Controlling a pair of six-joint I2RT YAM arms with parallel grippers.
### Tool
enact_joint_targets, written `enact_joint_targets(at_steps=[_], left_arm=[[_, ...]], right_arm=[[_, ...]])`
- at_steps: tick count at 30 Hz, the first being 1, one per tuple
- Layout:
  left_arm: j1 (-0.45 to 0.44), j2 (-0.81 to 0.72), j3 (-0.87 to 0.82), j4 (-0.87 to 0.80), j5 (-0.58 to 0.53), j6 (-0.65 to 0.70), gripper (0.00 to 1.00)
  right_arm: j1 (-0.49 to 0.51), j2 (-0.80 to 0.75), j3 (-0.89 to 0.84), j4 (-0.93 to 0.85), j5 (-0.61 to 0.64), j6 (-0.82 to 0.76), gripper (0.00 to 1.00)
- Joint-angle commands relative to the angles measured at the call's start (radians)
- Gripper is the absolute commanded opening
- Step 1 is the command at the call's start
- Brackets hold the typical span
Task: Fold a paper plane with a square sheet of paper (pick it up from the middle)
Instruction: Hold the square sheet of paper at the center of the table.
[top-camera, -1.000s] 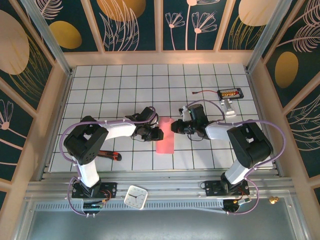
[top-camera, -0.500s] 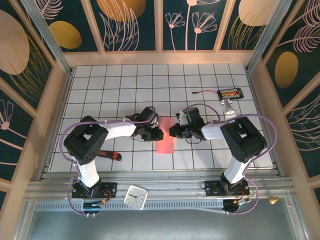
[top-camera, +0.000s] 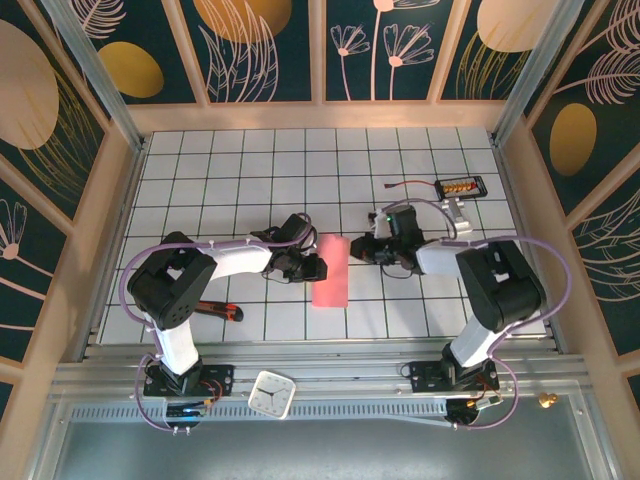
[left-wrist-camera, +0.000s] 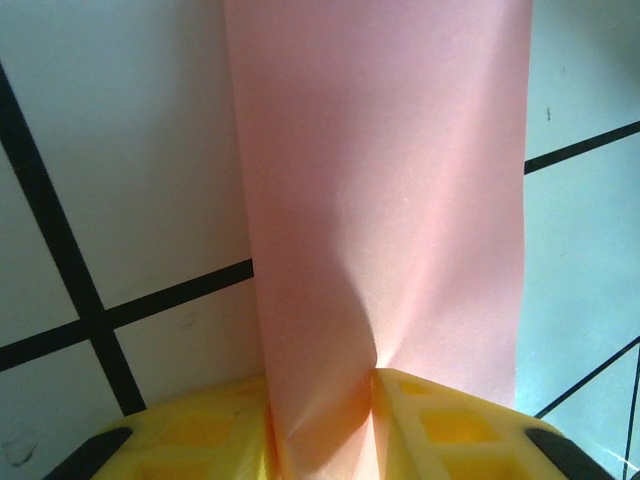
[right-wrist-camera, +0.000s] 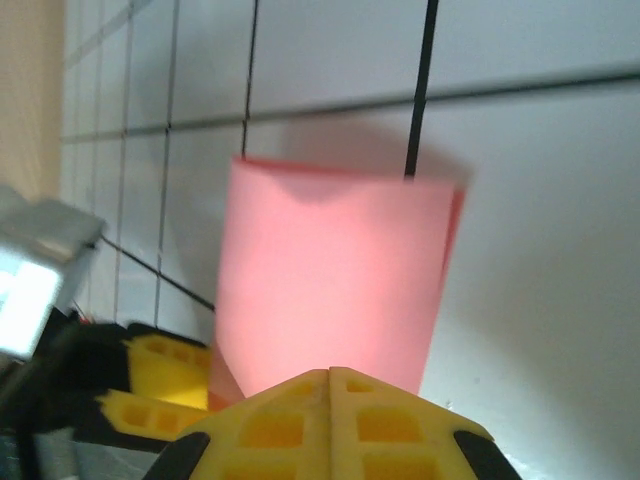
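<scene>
Thin and matt, the square sheet of paper (left-wrist-camera: 390, 180) is smooth with one soft dent. The surface (left-wrist-camera: 130, 130) looks smooth, slightly glossy. The left pincer (left-wrist-camera: 322, 405) has fingers (left-wrist-camera: 450, 430) of yellow plastic.

No legible text, number, brand or label is recorded in any view. The dial of the small white clock (top-camera: 272, 393) is seen on the near rail, but its markings are too small to be read. Orange marks are noted on the black device (top-camera: 462, 186) at the far right of the tiled table (top-camera: 230, 170); no characters can be resolved on it.
</scene>
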Motion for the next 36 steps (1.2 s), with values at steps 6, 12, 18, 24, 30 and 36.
enact_joint_targets(at_steps=[6, 12, 18, 24, 30, 36], left_arm=[[0.012, 0.087, -0.039, -0.093, -0.172, 0.027, 0.31], [0.011, 0.089, -0.038, -0.095, -0.173, 0.026, 0.33], [0.012, 0.087, -0.041, -0.096, -0.174, 0.026, 0.32], [0.011, 0.085, -0.044, -0.094, -0.177, 0.022, 0.32], [0.011, 0.083, -0.046, -0.094, -0.18, 0.024, 0.31], [0.011, 0.081, -0.053, -0.092, -0.179, 0.023, 0.3]], right_arm=[[-0.033, -0.014, 0.0, -0.014, 0.015, -0.007, 0.0], [0.01, 0.042, 0.04, 0.015, 0.014, 0.006, 0.0], [0.035, 0.084, 0.068, 0.024, 0.011, 0.012, 0.0], [0.035, 0.077, 0.063, 0.004, 0.029, -0.003, 0.0], [0.031, 0.062, 0.056, -0.012, 0.036, -0.015, 0.0], [0.024, 0.055, 0.052, -0.017, 0.037, -0.019, 0.0]])
